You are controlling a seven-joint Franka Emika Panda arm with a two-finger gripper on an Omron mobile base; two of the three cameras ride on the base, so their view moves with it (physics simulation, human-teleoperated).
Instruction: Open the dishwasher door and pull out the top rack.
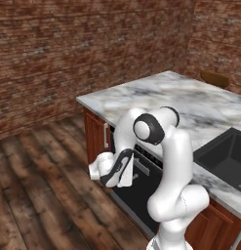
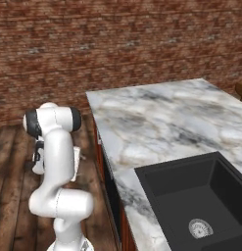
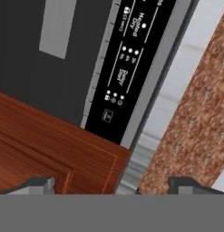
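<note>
The dishwasher door (image 1: 139, 188) sits shut under the marble counter (image 1: 190, 105), beside the wooden cabinet door (image 1: 95, 136) at the counter's near end. Its grey bar handle (image 1: 141, 166) runs across the upper part of the panel. The gripper (image 3: 111, 185) hangs in front of the door, close to the handle, apparently not touching it. Its fingertips (image 3: 38, 185) stand wide apart with nothing between them, aimed at the control strip (image 3: 124, 68).
</note>
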